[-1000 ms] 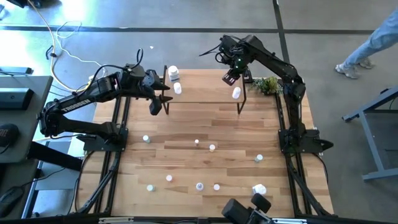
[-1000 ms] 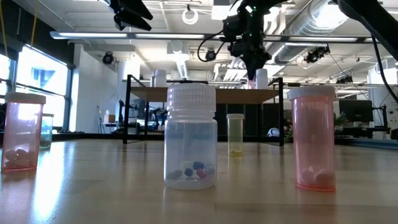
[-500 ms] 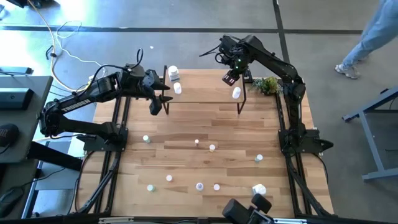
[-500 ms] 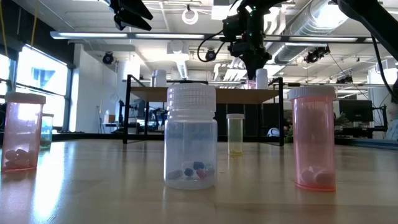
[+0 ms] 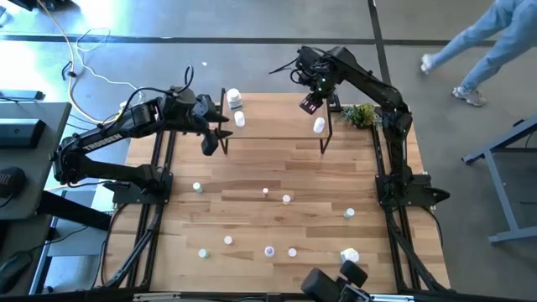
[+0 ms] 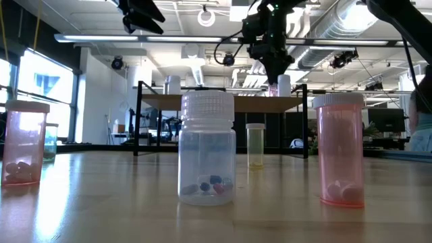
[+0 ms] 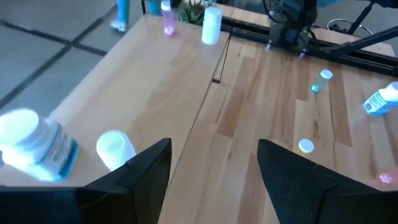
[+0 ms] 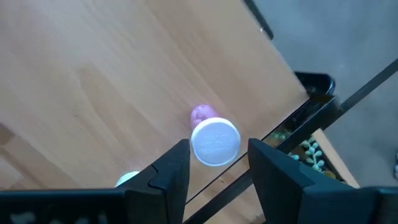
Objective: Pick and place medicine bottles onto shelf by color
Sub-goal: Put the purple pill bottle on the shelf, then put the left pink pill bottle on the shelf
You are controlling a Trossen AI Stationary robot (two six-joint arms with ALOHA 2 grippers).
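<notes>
The shelf (image 5: 277,117) stands at the table's far side. On its right end a white-capped medicine bottle (image 8: 215,142) stands upright beside a pink one (image 8: 200,114) with a white cap. My right gripper (image 8: 217,171) hangs open over them, pointing down, its fingers either side of the white cap and apart from it. My left gripper (image 7: 214,177) is open and holds nothing above the shelf's left end, where a larger labelled bottle (image 7: 34,146) and a white-capped one (image 7: 115,148) stand. Several more medicine bottles (image 5: 286,200) stand on the tabletop.
A small green plant (image 5: 362,113) stands by the shelf's right end. Near the low camera stand a clear white-capped bottle (image 6: 207,148), two pink ones (image 6: 341,152) and a yellow one (image 6: 255,145). A person (image 5: 487,42) walks beyond the table's far right corner.
Both arms and all bottles have kept their places. The person beyond the far right corner has taken a step toward the left.
</notes>
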